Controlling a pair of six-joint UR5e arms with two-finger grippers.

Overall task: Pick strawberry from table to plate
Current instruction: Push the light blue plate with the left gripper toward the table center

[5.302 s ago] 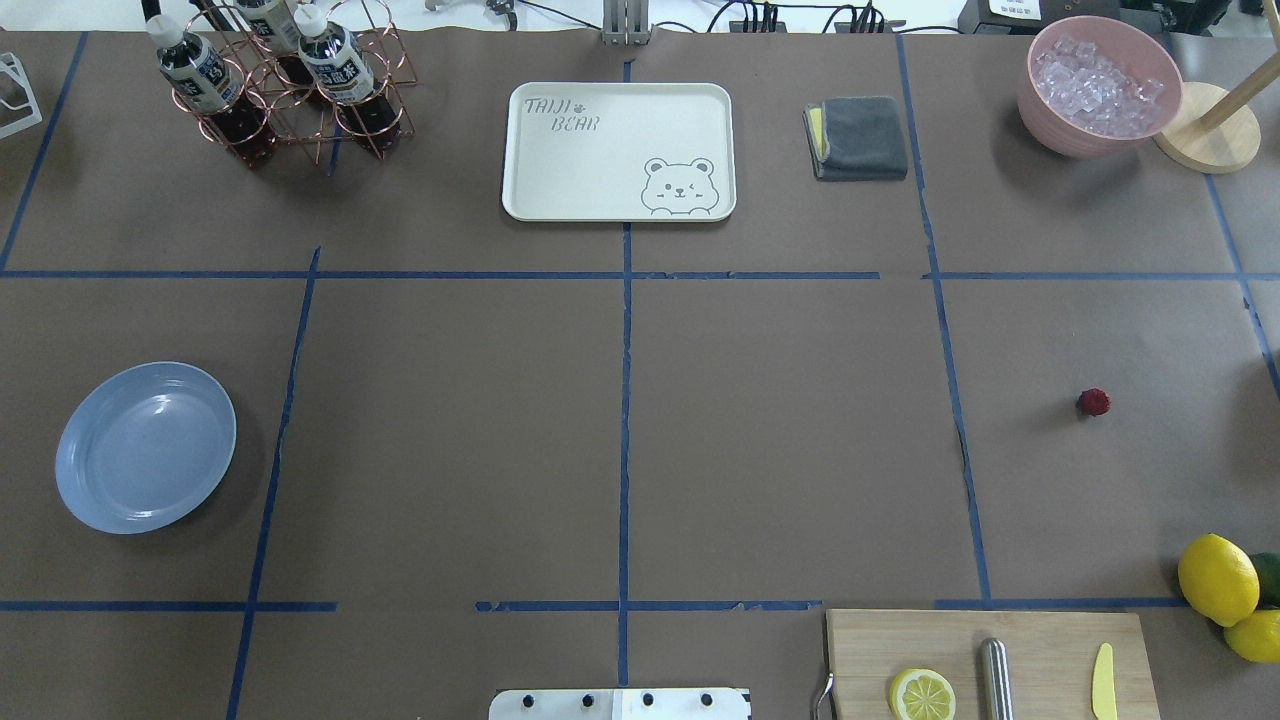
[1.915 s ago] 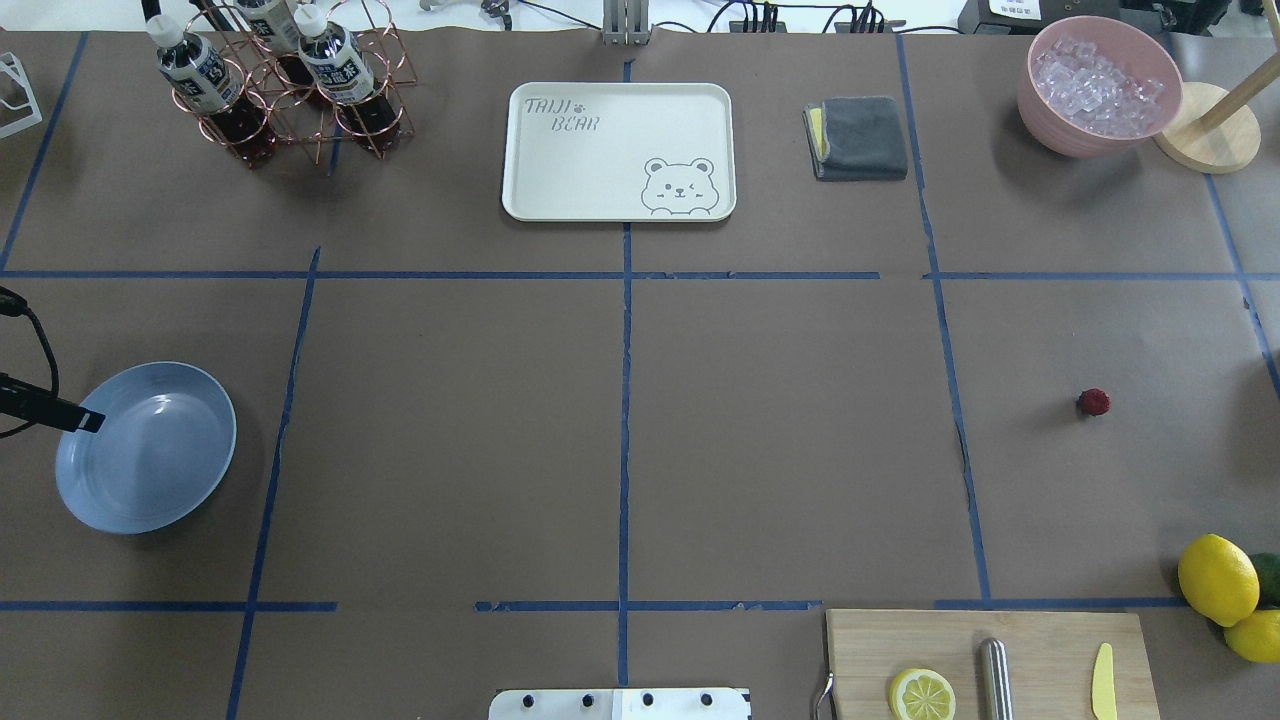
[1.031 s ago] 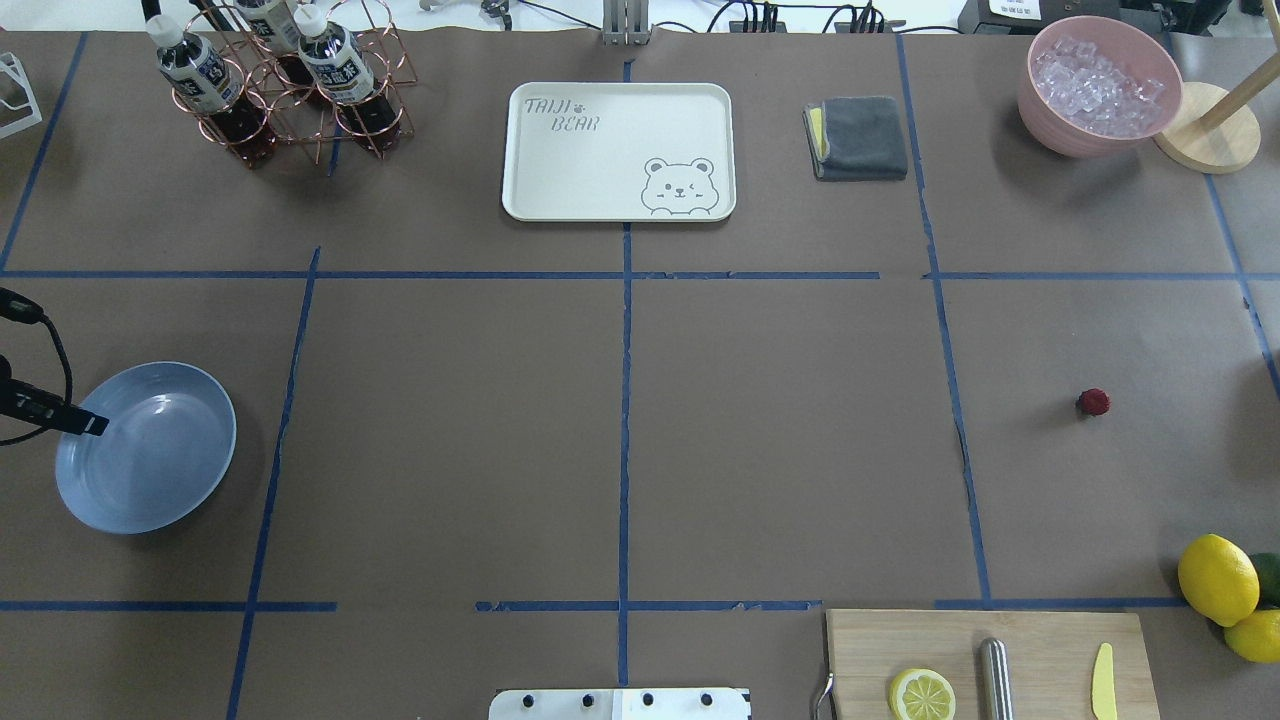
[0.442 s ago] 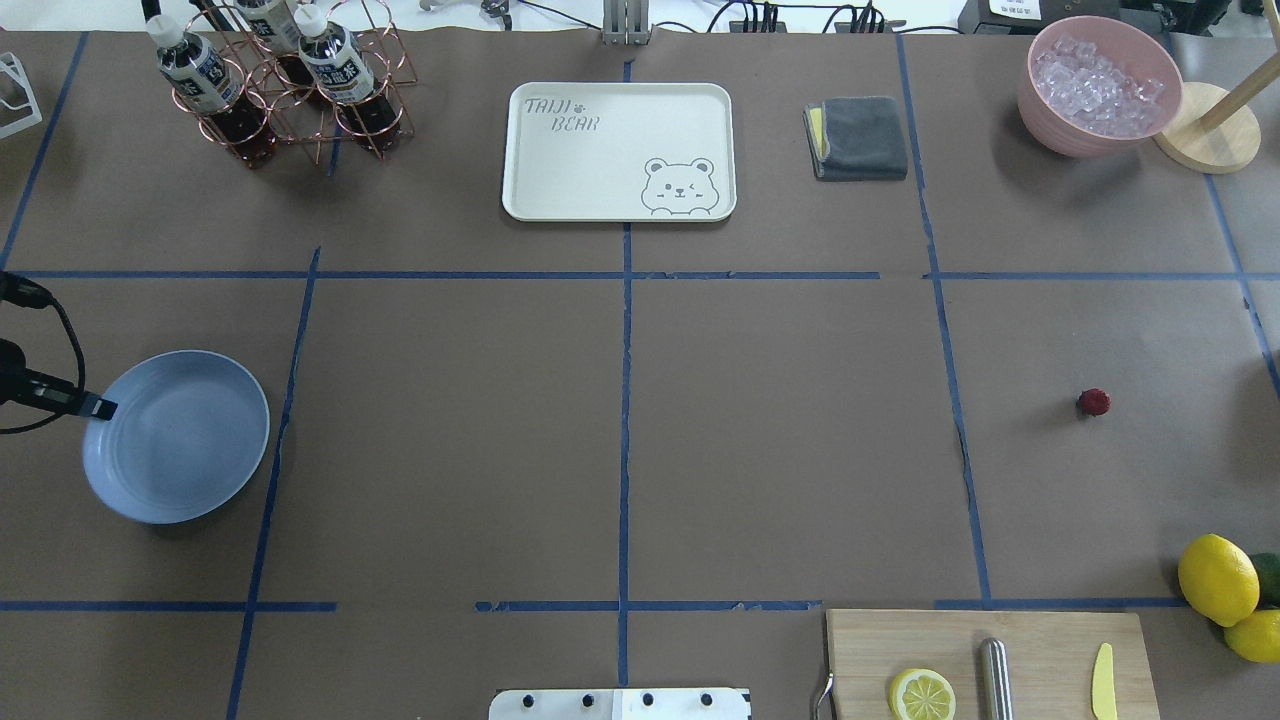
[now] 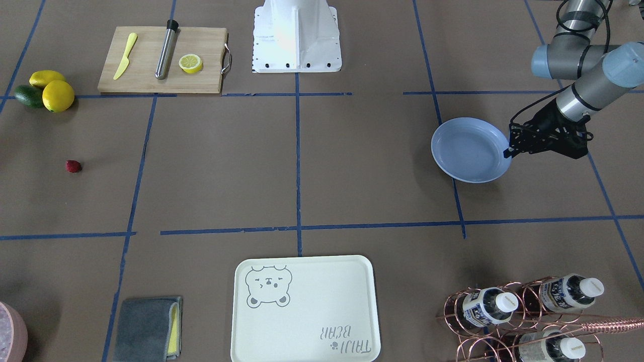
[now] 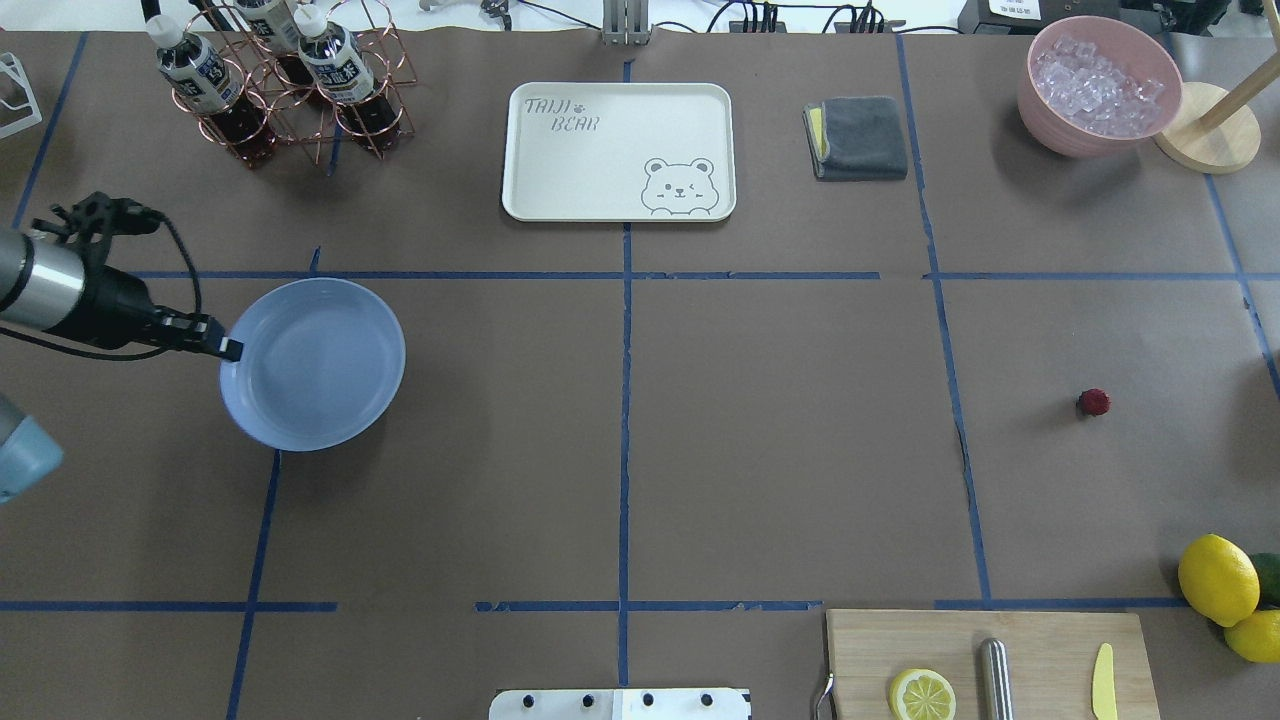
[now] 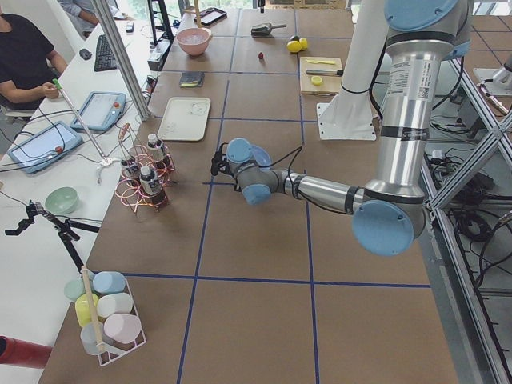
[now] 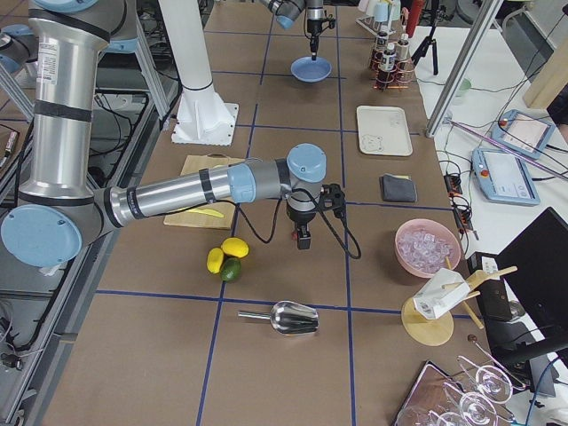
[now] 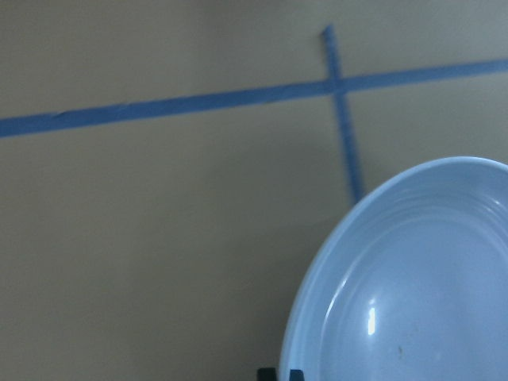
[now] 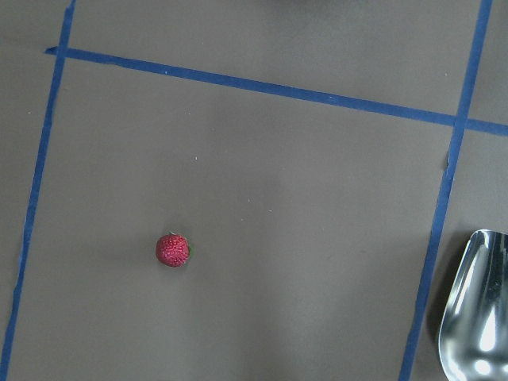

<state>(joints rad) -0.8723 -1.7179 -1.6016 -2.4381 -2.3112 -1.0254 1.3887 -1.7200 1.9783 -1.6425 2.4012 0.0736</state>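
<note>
Overhead exterior: plate (image 6: 312, 363) now farther right

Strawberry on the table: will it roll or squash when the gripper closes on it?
The strawberry looks small and roundish, so it may roll if nudged off-centre. Its bumpy, soft-looking skin suggests that it could bruise under a hard pinch. It lies alone on the flat table, so probably nothing would stop it.
</note>
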